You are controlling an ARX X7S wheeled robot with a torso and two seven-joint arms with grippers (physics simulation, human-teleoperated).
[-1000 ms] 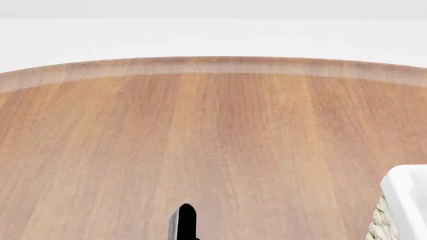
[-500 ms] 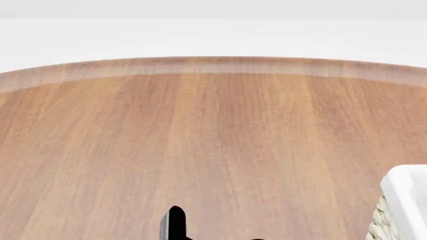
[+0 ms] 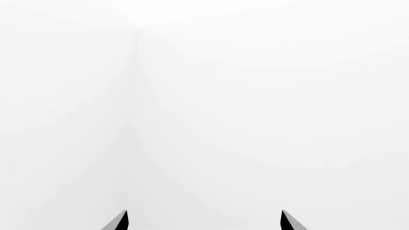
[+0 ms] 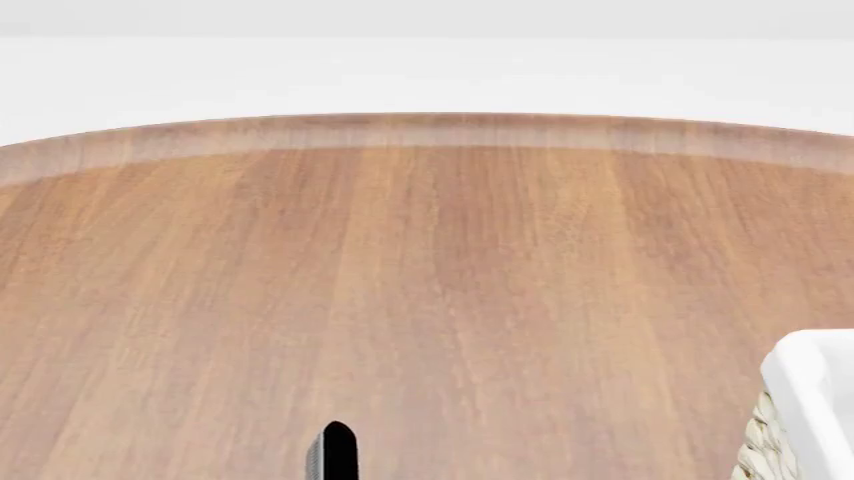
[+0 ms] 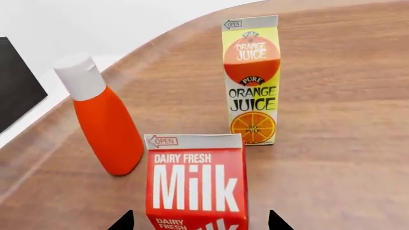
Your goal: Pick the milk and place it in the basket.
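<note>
The milk [image 5: 197,184], a carton with a red body and white "Milk" lettering, stands upright on the wooden table in the right wrist view. It sits between the two dark fingertips of my right gripper [image 5: 199,223], which is open with a gap on each side of the carton. My left gripper [image 3: 204,223] is open too, facing only blank white with nothing between its fingers. Only a corner of the basket [image 4: 817,380] shows, at the head view's lower right, with white cloth over woven wicker. The milk does not show in the head view.
Behind the milk stand an orange juice carton [image 5: 251,81] and an orange bottle with a white cap [image 5: 107,129], near the round table's edge [image 5: 57,134]. A black tip of an arm [image 4: 334,450] pokes up at the head view's bottom edge.
In the head view the black tip has sunk lower and drifted left along the bottom edge. The table and basket have not moved.
</note>
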